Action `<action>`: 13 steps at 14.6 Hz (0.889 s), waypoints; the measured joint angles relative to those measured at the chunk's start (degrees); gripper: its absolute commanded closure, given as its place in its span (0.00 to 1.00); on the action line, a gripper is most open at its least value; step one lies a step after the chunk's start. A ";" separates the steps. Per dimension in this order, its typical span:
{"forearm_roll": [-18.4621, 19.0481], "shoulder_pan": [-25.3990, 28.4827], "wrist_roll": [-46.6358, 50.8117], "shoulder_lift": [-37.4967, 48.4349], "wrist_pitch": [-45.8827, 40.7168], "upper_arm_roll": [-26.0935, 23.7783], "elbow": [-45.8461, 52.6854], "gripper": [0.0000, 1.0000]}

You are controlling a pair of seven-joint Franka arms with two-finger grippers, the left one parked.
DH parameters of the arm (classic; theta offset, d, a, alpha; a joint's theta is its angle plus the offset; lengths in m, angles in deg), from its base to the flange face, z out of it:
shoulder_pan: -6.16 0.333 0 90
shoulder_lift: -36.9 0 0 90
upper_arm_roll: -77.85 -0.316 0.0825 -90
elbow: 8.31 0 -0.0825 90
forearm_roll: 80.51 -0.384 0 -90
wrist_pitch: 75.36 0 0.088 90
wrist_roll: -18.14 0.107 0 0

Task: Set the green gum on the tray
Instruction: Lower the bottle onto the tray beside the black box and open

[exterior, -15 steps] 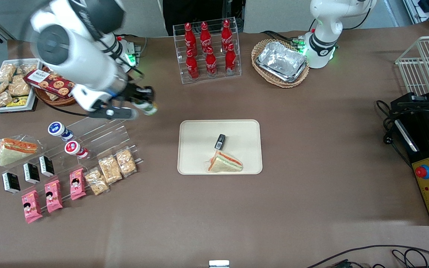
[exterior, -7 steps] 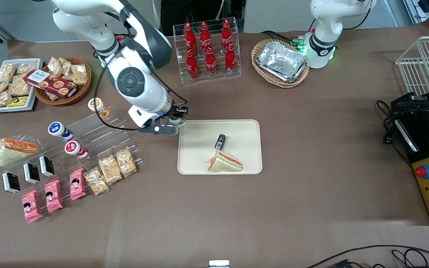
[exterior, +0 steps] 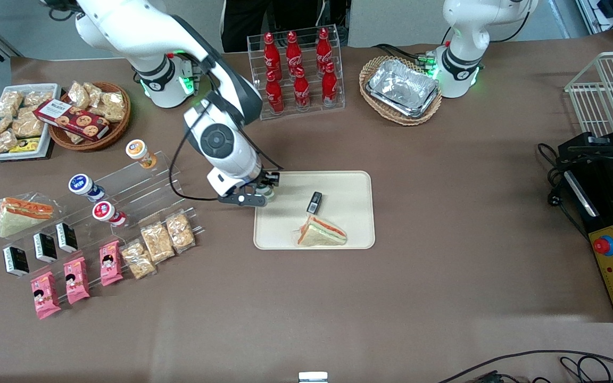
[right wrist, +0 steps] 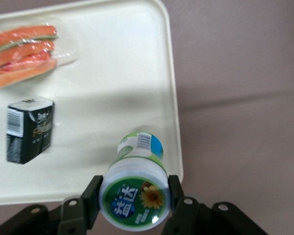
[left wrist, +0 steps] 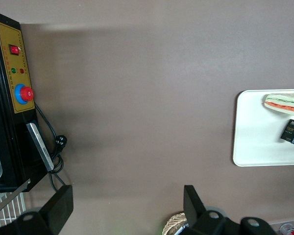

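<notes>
The green gum (right wrist: 134, 196), a small white canister with a green lid, is clamped between the black fingers (right wrist: 92, 198) of my gripper (right wrist: 133, 199). In the front view the gripper (exterior: 265, 190) hangs over the edge of the cream tray (exterior: 290, 239) that faces the working arm's end, with the green gum (exterior: 266, 192) just showing under it. The wrist view shows the canister's base over the tray (right wrist: 112, 68) near its rim. A wrapped sandwich (exterior: 321, 233) and a small black box (exterior: 314, 202) lie on the tray.
A clear stepped rack (exterior: 141, 186) toward the working arm's end holds orange-lidded (exterior: 137, 150), blue-lidded (exterior: 80, 184) and red-lidded (exterior: 105, 211) canisters. Snack packs (exterior: 160, 242) lie nearer the camera. A cola bottle rack (exterior: 297, 72) and a basket of foil pans (exterior: 401, 88) stand farther back.
The arm has carried the green gum from above the clear rack toward the tray, reaching its edge, and has come down lower over it.
</notes>
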 measured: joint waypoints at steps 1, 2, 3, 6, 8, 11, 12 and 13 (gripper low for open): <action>0.02 0.50 0.62 -1.27 1.33 0.00 -0.07 0.91; 0.04 0.95 1.03 -2.26 2.22 0.00 -0.08 0.91; 0.04 1.23 1.22 -2.85 2.52 0.00 -0.08 0.90; 0.04 1.48 1.37 -3.37 2.81 0.00 -0.07 0.87; 0.04 1.50 1.42 -3.61 3.44 0.00 -0.16 0.78; 0.05 1.52 1.69 -3.84 3.98 0.00 -0.28 0.13; 0.05 1.54 2.24 -3.96 4.05 0.00 -0.28 0.10; 0.05 1.55 2.80 -4.08 4.13 0.00 -0.28 0.03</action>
